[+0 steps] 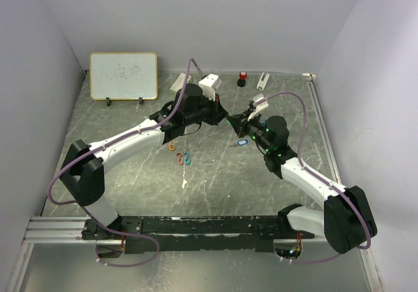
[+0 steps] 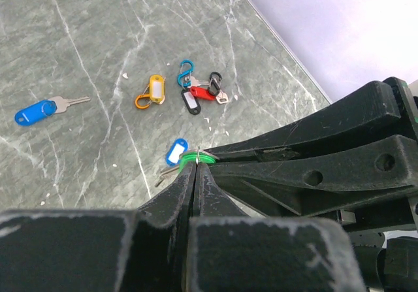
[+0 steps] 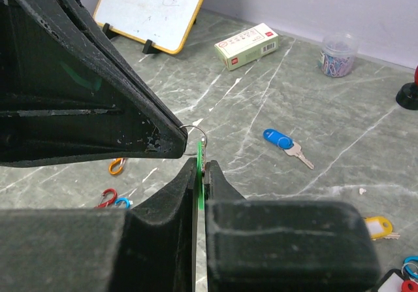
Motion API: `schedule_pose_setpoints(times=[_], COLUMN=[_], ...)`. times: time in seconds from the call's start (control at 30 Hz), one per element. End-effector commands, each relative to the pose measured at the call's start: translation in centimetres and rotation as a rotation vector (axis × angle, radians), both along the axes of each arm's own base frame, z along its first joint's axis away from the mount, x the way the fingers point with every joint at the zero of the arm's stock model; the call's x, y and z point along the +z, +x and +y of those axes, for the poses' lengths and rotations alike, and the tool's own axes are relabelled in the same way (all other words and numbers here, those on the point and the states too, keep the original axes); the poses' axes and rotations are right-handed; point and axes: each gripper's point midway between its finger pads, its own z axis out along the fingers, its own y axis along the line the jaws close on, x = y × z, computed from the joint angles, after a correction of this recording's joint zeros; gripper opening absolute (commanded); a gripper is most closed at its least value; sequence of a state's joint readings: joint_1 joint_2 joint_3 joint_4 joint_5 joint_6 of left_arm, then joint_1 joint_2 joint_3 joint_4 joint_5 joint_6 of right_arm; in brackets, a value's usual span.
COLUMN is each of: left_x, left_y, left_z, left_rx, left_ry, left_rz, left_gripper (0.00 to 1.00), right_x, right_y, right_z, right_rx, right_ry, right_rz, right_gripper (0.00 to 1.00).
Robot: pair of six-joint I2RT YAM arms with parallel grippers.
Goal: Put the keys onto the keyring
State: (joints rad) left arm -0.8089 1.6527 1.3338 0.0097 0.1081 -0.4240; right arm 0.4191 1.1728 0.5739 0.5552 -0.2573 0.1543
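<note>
My left gripper [image 2: 198,166] is shut on the thin metal keyring [image 3: 194,135], which sticks out past its tips. The right gripper [image 3: 201,166] is shut on a green-tagged key [image 3: 199,153] held edge-on against the ring. Both grippers meet above the table's middle, left gripper [image 1: 228,118] against right gripper [image 1: 239,125]. More keys lie below: one with a blue tag [image 2: 38,112], a second with a blue tag [image 2: 176,151], and a cluster with a yellow tag [image 2: 155,88], a black tag [image 2: 190,102] and a red tag [image 2: 202,93].
Loose carabiners lie on the table: teal [image 2: 185,74], orange [image 2: 141,100], black [image 2: 215,81], plus an orange one [image 3: 117,166] and a red one [image 3: 108,197]. At the back stand a whiteboard [image 1: 123,76], a small box [image 3: 247,45], a jar of paper clips [image 3: 338,47] and a red-topped object [image 1: 242,78].
</note>
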Motion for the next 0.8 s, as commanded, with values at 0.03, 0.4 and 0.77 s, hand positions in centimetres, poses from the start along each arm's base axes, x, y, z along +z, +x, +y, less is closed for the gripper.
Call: schedule_pose_setpoints(times=[0.03,0.4,0.77], left_x=[2.0,2.0,-2.9], left_y=[0.5,2.3,2.7], left_z=[1.2,4.6,8.7], left_rx=[0.039,0.135,0.27], left_ry=[-0.052,-0.091,0.0], left_rz=[-0.019,-0.009,0.074], left_gripper=[0.07,0.49,0.5], right_x=[0.7,-0.8,-2.5], right_y=[-0.1,1.1,1.7], right_z=[-0.2,-0.4,0.3], right_rx=[-0.005,-0.039,0.01], right_ry=[-0.009,-0.069,-0.195], right_rz=[-0.037,0.043,0.198], right_gripper=[0.0,0.0,0.0])
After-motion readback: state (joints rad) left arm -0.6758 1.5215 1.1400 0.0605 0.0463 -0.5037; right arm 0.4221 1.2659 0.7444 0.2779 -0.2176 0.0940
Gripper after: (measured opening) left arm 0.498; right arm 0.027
